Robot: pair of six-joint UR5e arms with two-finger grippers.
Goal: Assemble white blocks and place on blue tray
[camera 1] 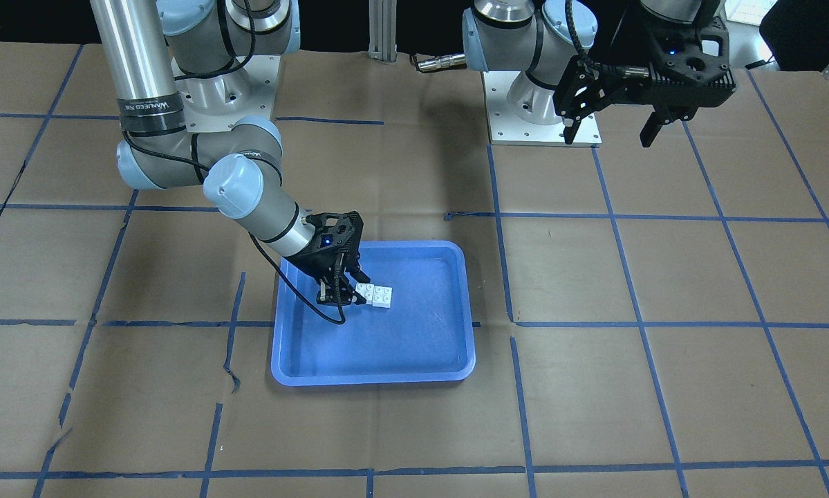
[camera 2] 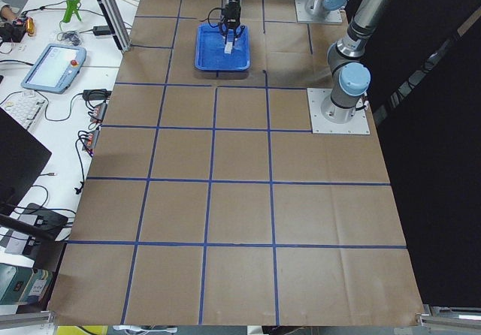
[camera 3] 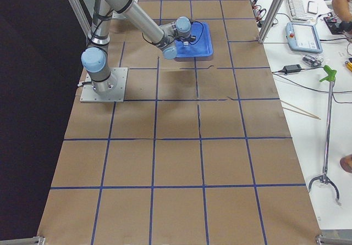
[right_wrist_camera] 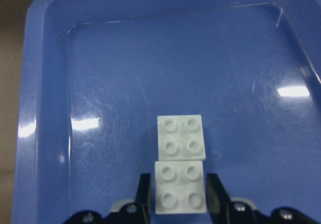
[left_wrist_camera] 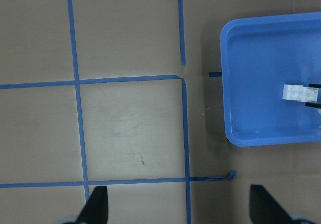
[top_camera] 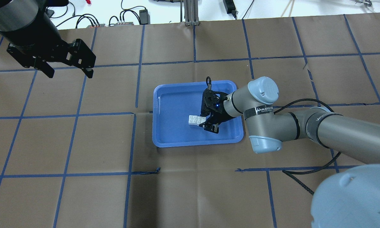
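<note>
resting studs-up on the scuffed floor of the blue tray (right_wrist_camera: 45, 108), the two small square white blocks (right_wrist_camera: 180, 166) lie end to end and touching, each showing four round studs, near the tray's middle. the right hand (right_wrist_camera: 179, 183) is opening around the block nearer to it, one finger at each side. the left hand (top_camera: 70, 75) hangs spread wide above the brown taped surface (top_camera: 98, 142), well apart from the tray.

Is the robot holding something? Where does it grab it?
No, the right gripper is opening around one white block, with its fingers at opposite sides. The left gripper holds nothing.
</note>
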